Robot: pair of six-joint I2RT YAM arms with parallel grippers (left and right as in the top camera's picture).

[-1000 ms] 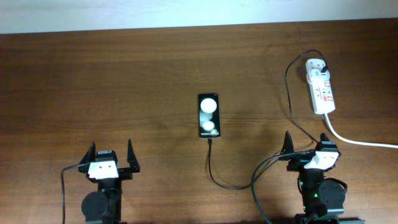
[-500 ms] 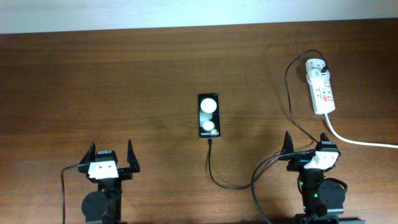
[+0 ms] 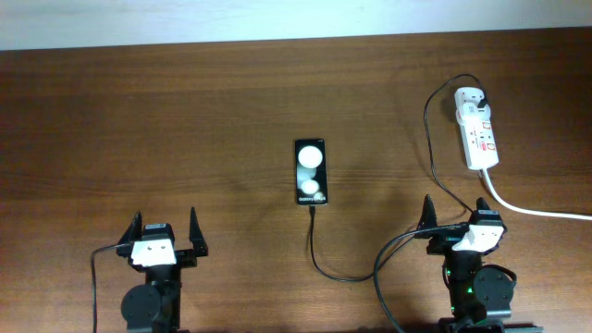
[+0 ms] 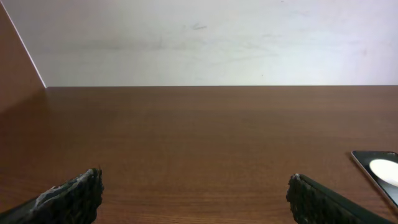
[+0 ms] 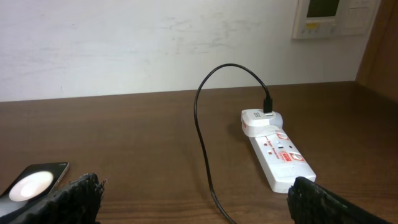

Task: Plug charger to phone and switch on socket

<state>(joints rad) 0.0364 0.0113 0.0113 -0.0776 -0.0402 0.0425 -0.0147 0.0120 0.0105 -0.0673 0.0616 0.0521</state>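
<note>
The black phone lies at the table's middle, two white spots on its glass; it also shows in the left wrist view and the right wrist view. The thin black charger cable runs from the phone's near end, loops toward the right arm and up to the white socket strip at the far right. The cable's tip sits at the phone's near edge. My left gripper is open and empty at the near left. My right gripper is open and empty, near the cable.
The socket's thick white cord runs off the right edge. A white wall backs the table. A wall control panel hangs at the upper right of the right wrist view. The arms' black cables lie at the front.
</note>
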